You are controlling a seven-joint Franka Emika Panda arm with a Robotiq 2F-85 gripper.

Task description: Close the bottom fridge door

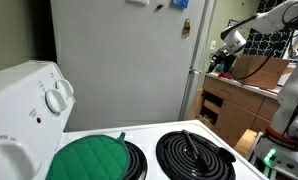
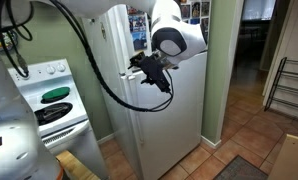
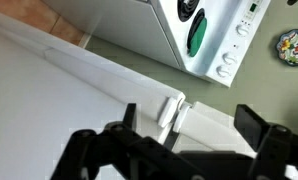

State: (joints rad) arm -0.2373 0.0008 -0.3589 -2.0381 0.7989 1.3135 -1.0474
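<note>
Bottom fridge door [image 2: 175, 125] is faced by the gripper [image 3: 189, 120] of the single arm. In the wrist view the jaws are spread wide, with nothing held between them. Just ahead of the jaws, roughly centred in their gap, the white ends of the fridge door handles are shown; whether they are touched cannot be told. From there the door edge is carried diagonally toward the upper left of that view. Its long axis is therefore judged to run along the door's height, across the line of the jaws. Beyond the edge the stove [image 3: 204, 30] is seen, which places the door's free side toward the stove. In an exterior view the gripper [image 2: 147, 68] is shown near the top of the lower door, close to its front. A push into the door face, toward the cabinet, is judged to be what closing requires.
</note>
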